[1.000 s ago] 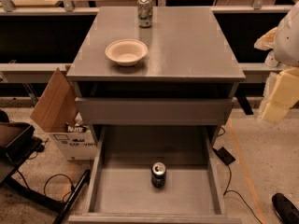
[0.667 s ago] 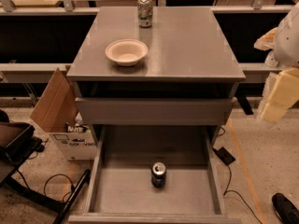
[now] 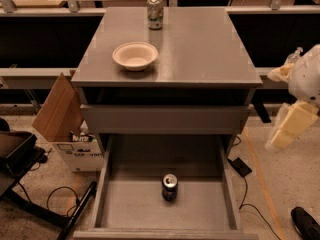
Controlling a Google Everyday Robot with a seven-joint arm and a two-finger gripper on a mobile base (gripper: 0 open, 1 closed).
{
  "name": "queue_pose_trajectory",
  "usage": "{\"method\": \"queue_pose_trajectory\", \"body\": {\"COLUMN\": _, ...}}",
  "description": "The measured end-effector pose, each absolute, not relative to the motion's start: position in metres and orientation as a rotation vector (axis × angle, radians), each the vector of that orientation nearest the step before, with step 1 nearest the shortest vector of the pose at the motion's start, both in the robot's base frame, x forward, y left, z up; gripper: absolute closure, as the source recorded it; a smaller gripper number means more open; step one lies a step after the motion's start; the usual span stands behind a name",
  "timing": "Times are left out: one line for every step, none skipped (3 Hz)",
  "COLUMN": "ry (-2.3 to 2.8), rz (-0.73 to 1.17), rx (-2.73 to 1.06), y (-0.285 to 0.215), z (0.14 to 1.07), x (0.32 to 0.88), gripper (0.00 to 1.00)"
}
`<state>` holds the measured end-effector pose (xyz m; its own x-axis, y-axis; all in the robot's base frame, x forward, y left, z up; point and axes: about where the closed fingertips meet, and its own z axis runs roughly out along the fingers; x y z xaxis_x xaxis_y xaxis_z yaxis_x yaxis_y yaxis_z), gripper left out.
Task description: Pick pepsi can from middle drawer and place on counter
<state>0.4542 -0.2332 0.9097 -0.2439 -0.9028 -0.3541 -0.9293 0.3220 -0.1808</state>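
Observation:
The pepsi can (image 3: 169, 186) stands upright on the floor of the open middle drawer (image 3: 135, 204), near its centre. It is dark with a silver top. The counter (image 3: 200, 49) is the grey top of the cabinet. My gripper (image 3: 289, 128) hangs at the right edge of the view, beside the cabinet a little above the height of the counter. It is well to the right of the can and above it, and holds nothing that I can see.
A cream bowl (image 3: 135, 55) sits on the counter's front left and a green-and-white can (image 3: 155, 12) stands at its back. A cardboard box (image 3: 67, 129) and cables lie left of the cabinet. A black object (image 3: 241, 167) and cable lie on the floor at right.

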Motion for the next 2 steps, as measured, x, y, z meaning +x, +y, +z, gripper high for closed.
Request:
{"method": "queue_pose_trajectory", "body": {"ry": 2.056, "rz": 0.297, "rx": -1.533, "y": -0.239, "z": 0.849, "x": 0.471, "gripper": 0.0}}
{"method": "queue_pose_trajectory", "body": {"ry": 1.867, "rz": 0.496, "rx": -1.467, "y": -0.24, "z": 0.797, "x": 0.472, "gripper": 0.0}}
